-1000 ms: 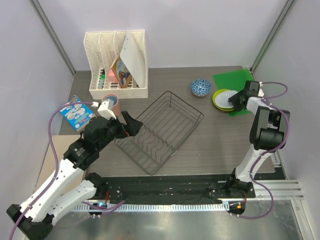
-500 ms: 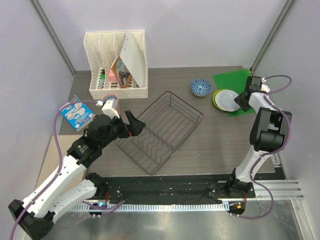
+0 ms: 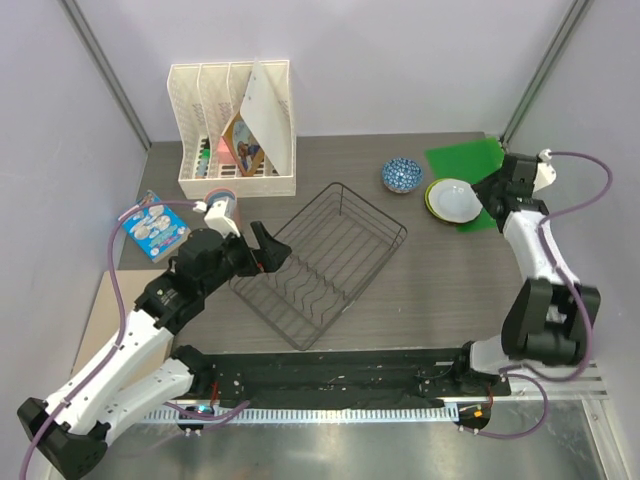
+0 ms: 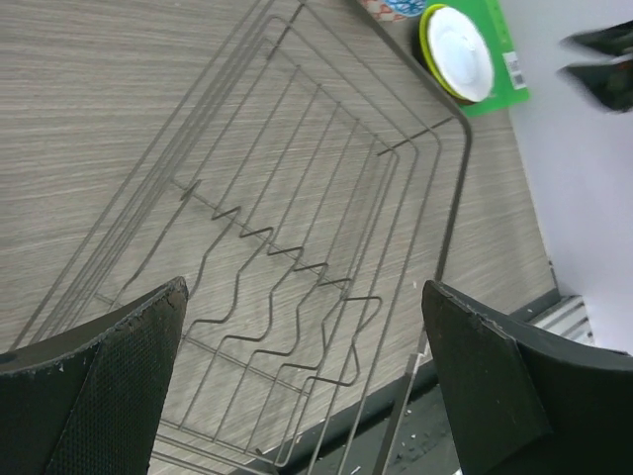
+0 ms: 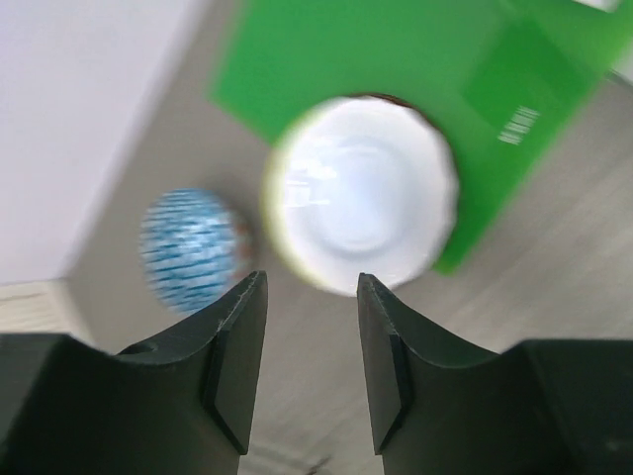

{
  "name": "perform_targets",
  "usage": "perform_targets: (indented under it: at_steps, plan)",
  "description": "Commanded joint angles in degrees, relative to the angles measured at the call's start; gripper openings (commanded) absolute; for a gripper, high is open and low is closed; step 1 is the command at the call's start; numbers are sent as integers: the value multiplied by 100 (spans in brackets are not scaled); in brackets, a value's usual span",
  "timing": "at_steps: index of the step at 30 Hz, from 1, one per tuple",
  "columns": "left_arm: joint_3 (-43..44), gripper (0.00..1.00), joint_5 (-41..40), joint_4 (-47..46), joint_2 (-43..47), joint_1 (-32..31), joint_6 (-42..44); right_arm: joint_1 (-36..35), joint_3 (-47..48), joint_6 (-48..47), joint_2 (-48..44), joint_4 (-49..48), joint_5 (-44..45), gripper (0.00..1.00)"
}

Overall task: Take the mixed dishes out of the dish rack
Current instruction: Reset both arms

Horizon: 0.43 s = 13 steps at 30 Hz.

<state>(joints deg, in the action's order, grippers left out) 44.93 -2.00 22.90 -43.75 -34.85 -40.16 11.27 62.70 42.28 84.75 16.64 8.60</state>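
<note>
The dish rack (image 3: 320, 262) is pictured directly ahead of the left gripper (image 3: 268, 243), with the file organizer (image 3: 235, 130) set well off to that gripper's left. Stacked plates (image 3: 453, 200), laid partly on a mat (image 3: 462, 158), are seen just ahead of the right gripper (image 3: 497, 190), with the bowl (image 3: 401, 174) beyond them.

No word or number can be read anywhere. The green sheet (image 5: 376, 49) carries a barcode label (image 5: 517, 124) near one corner, its bars blurred and any digits too small to make out. The blue packet (image 3: 152, 225) and the picture-covered book (image 3: 243, 148) in the white file organizer (image 3: 235, 185) bear printing too small to read.
</note>
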Motion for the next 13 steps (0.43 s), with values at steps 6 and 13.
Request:
perform_targets:
  at_steps: [6, 13]
  plan:
    - [614, 100, -705, 734, -872, 5, 0, -1775, -380, 35, -2444, -592, 9, 47]
    - [684, 100, -802, 743, -1241, -4, -212, -3182, -1311, -194, -3201, -312, 616, 47]
